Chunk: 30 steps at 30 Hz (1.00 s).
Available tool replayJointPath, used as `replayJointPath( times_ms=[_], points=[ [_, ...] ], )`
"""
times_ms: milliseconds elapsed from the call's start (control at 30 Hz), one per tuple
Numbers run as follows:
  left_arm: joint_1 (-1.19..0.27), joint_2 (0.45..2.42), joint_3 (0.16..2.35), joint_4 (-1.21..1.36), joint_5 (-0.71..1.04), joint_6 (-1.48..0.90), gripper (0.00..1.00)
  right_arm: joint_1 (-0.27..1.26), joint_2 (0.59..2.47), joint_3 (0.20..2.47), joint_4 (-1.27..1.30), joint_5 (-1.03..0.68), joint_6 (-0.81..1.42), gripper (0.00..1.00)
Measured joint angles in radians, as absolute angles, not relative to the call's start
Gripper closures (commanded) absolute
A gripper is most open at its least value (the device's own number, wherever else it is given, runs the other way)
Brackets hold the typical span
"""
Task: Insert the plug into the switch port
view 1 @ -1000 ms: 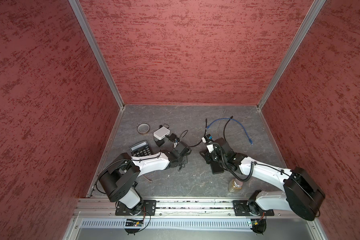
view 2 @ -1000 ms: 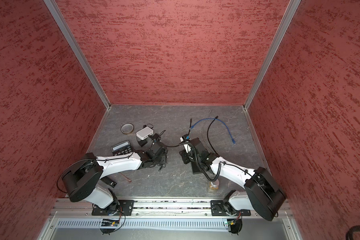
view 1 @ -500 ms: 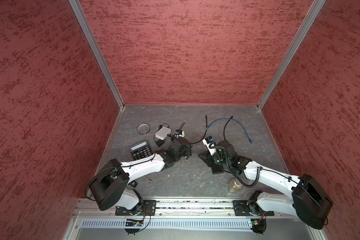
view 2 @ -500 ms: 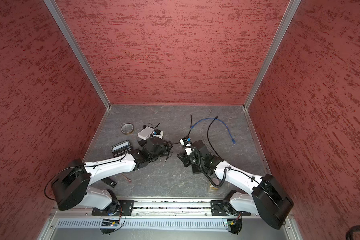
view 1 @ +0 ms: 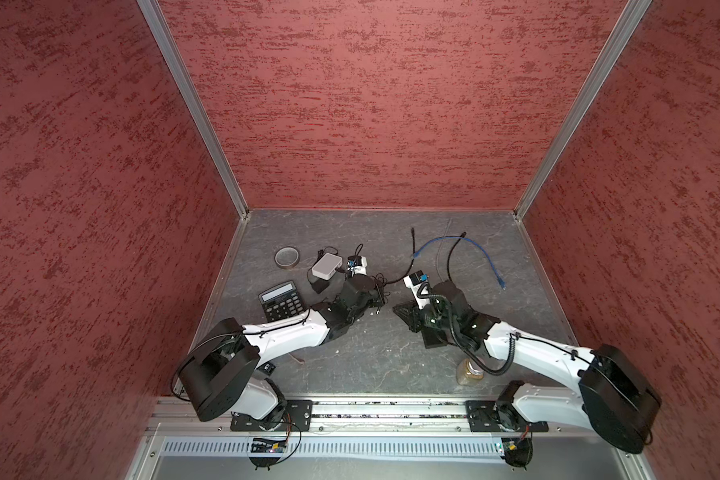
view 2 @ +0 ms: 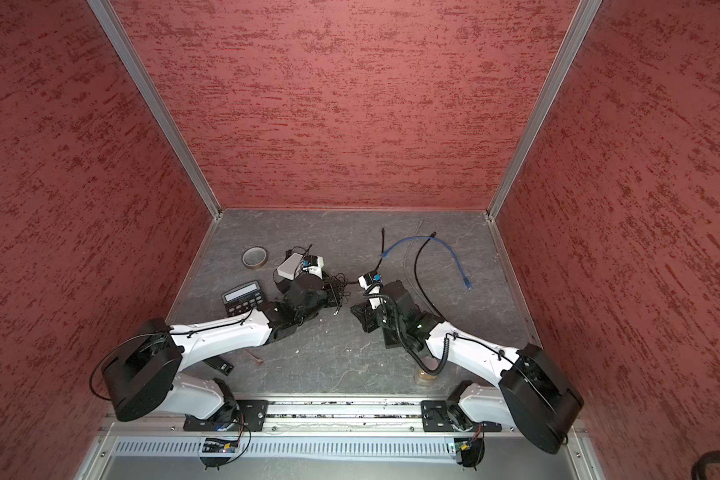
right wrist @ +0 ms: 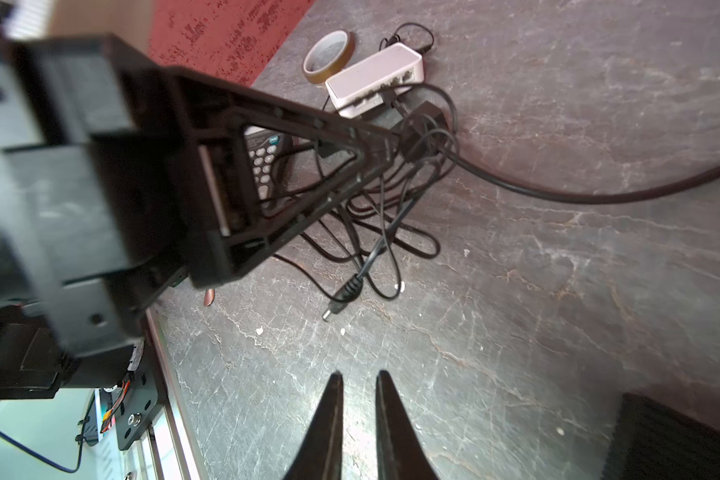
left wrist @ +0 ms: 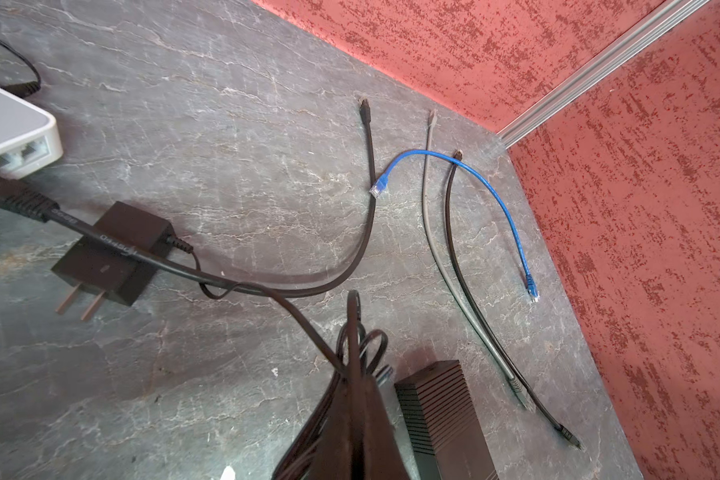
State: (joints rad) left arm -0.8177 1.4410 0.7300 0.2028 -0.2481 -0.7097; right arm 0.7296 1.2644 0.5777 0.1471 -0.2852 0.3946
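Note:
The white switch [view 1: 327, 266] [view 2: 290, 266] lies at the back left, its ports [left wrist: 30, 151] facing the middle. A thick black cable [left wrist: 100, 239] is plugged into it. My left gripper [view 1: 375, 296] [left wrist: 356, 370] hangs just right of the switch, shut on loops of the thin black adapter cord [left wrist: 368, 345]. The cord's barrel plug [right wrist: 335, 307] [view 2: 337, 311] dangles in the air below that gripper. My right gripper [view 1: 398, 311] [right wrist: 359, 374] faces it from the right, its fingers a narrow gap apart with nothing between them.
The black power adapter [left wrist: 113, 253] lies beside the switch. A calculator [view 1: 281, 301] and a tape roll [view 1: 287, 257] sit at the left. Blue [view 1: 474, 253], grey and black network cables spread over the back right. A jar [view 1: 468, 370] stands under the right arm.
My left gripper has reached further back toward the switch with the cord in it. The right gripper has shifted a little left and its fingers have drawn closer together.

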Motion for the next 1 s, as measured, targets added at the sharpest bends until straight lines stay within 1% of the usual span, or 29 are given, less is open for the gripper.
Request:
replayJointPath(
  times_ms=[267, 567, 1000],
  points=[
    [-0.828, 1.439, 0.725, 0.228, -0.264, -0.709, 1.00, 0.730, 1.322, 0.597, 0.197, -0.296, 0.445, 0.78],
    [-0.834, 1.439, 0.725, 0.234, -0.268, -0.709, 1.00, 0.731, 1.382, 0.616, 0.270, -0.327, 0.495, 0.78],
    [-0.842, 1.439, 0.725, 0.235, -0.268, -0.701, 1.00, 0.731, 1.436, 0.626, 0.328, -0.320, 0.532, 0.79]
  ],
)
